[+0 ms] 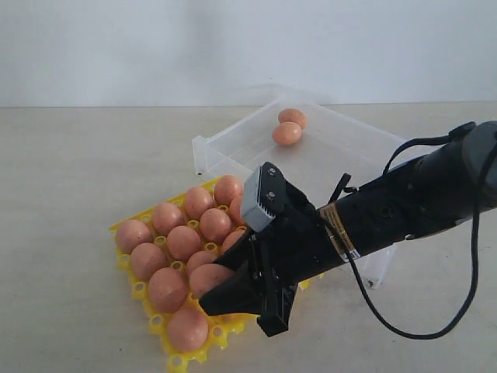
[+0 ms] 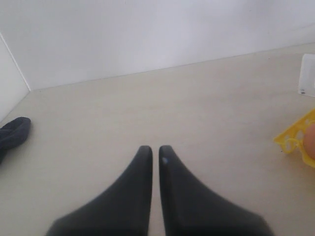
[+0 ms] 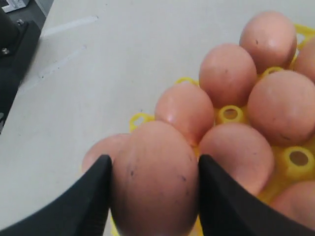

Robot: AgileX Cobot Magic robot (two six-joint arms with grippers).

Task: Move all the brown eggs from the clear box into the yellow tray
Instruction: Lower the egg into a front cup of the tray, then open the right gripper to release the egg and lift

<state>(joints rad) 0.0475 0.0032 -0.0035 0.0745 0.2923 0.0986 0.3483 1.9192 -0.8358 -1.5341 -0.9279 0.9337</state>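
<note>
One brown egg (image 3: 155, 189) is pinched across its waist by the right gripper (image 3: 153, 164), low over the near corner of the yellow tray (image 1: 177, 359). Whether it already rests in a cup cannot be told. The left gripper (image 2: 155, 150), jaws pressed together and empty, hangs over bare table (image 2: 147, 98) beside the tray. About a dozen seated eggs (image 1: 184, 242) fill the cups. Farthest back, two remaining eggs (image 1: 287, 134) lie touching in the clear box (image 1: 233, 144). Expect light, rigid, smooth, brittle shells: grip the widest girth with gentle force.
</note>
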